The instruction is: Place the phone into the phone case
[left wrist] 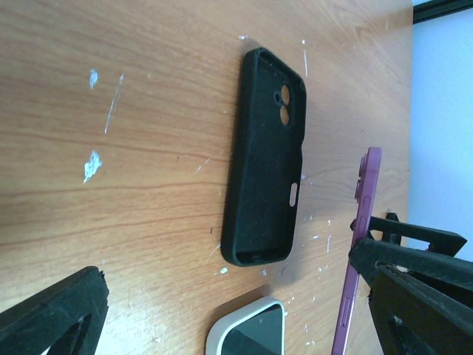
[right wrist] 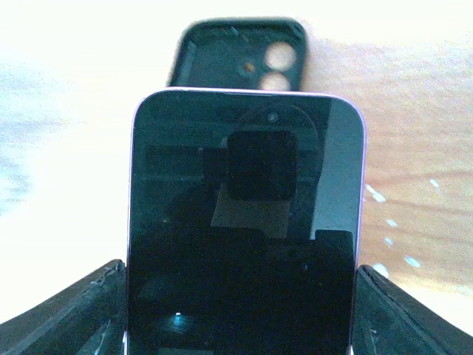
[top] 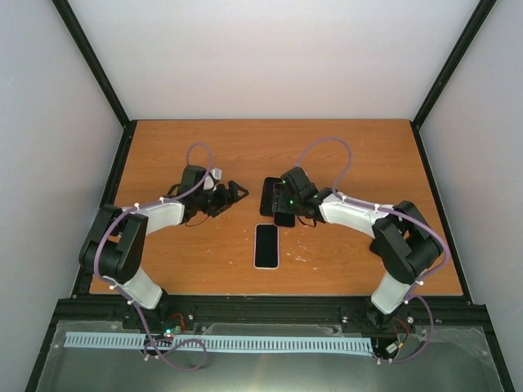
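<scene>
A black phone case (top: 268, 194) lies open side up on the wooden table, also in the left wrist view (left wrist: 267, 159) and the right wrist view (right wrist: 236, 52). My right gripper (top: 288, 206) is shut on a purple phone (top: 283, 216) by its long edges, held screen up at a tilt just off the case's near-right side. In the right wrist view the phone's dark screen (right wrist: 244, 222) fills the space between the fingers (right wrist: 66, 310). Its thin purple edge (left wrist: 361, 222) shows in the left wrist view. My left gripper (top: 237, 193) is open and empty, left of the case.
A second phone in a light grey-white case (top: 266, 245) lies screen up on the table, in front of the black case; its top corner shows in the left wrist view (left wrist: 251, 333). Black frame posts stand at the table's corners.
</scene>
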`<state>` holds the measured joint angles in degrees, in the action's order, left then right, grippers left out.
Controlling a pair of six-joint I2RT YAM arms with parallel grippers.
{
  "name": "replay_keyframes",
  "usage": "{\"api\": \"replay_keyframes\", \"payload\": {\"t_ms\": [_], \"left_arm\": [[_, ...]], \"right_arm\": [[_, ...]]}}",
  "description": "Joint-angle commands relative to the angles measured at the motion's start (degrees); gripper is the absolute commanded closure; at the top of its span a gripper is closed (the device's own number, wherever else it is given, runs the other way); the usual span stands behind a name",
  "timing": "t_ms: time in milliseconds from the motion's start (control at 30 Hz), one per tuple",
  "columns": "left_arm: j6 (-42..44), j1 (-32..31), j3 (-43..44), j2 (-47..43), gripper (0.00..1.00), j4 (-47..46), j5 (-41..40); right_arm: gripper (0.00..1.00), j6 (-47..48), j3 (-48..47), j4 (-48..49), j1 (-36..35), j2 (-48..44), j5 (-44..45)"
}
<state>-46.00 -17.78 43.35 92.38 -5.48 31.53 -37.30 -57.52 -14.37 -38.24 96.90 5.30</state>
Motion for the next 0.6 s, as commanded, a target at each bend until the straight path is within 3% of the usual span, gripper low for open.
{"api": "replay_keyframes", "payload": {"t_ms": [0, 200, 567], "left_arm": [[-0.4, 0.63, 3.03, 1.06, 0.03, -0.48, 0.54], [-0.2, 0.82, 4.59, 1.71, 0.04, 0.21, -0.05], [-0.08, 0.91, 4.94, 2.54, 0.05, 0.16, -0.12]], "right_arm": [[0.41, 0.41, -4.61, 10.33, 1.92, 2.32, -7.13], [0.43, -1.28, -8.62, 14.87, 3.83, 7.9, -10.73], [0.44, 0.55, -10.2, 21.52, 4.02, 14.36, -9.12]]}}
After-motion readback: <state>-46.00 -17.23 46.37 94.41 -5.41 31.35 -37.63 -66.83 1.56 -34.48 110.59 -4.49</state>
